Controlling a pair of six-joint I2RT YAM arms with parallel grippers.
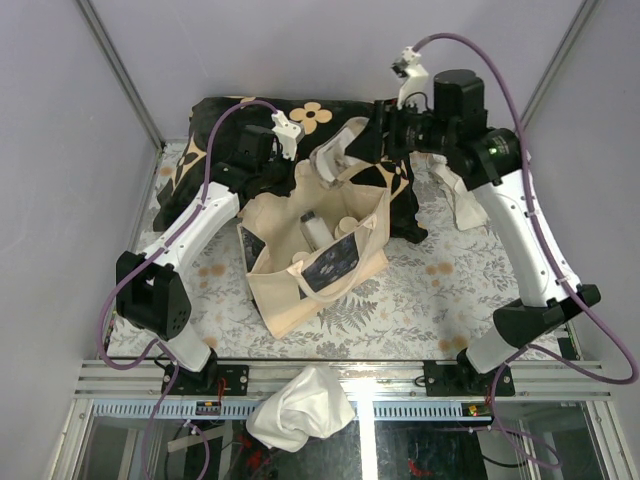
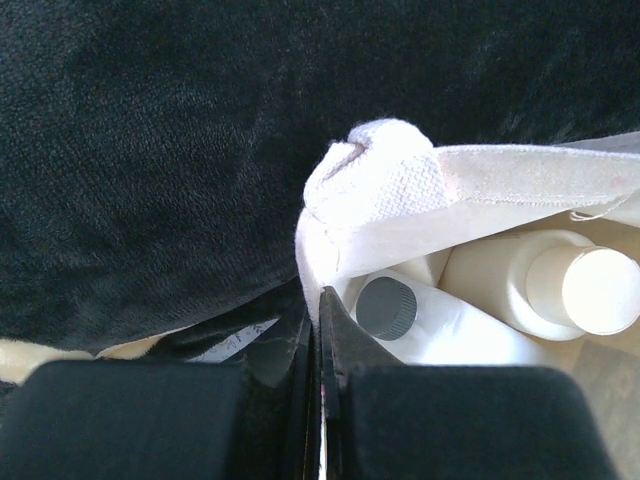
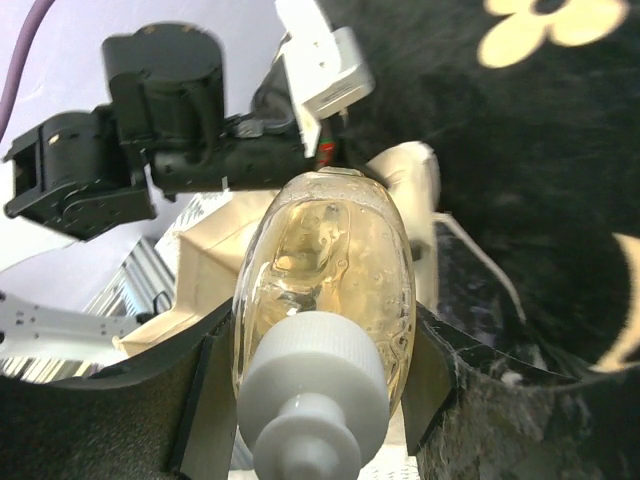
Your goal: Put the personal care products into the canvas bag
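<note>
The cream canvas bag [image 1: 300, 290] stands open mid-table, with bottles [image 1: 314, 229] upright inside. My left gripper [image 1: 286, 178] is at its back left corner. In the left wrist view that gripper [image 2: 322, 300] is shut on the bag's rim [image 2: 360, 225]. Just past it sit a dark-capped white bottle [image 2: 440, 325] and a cream bottle [image 2: 560, 285]. My right gripper [image 1: 368, 140] hovers over the bag's far side near a handle [image 1: 335, 155]. In the right wrist view it [image 3: 325, 340] is shut on a translucent yellow bottle [image 3: 325, 250] with a white cap [image 3: 312, 375].
A black cushion with tan flowers [image 1: 240, 115] lies behind the bag and fills much of both wrist views. A white cloth [image 1: 300, 410] hangs over the near rail and another [image 1: 462, 200] lies at the right. The table has a floral cover [image 1: 420, 290].
</note>
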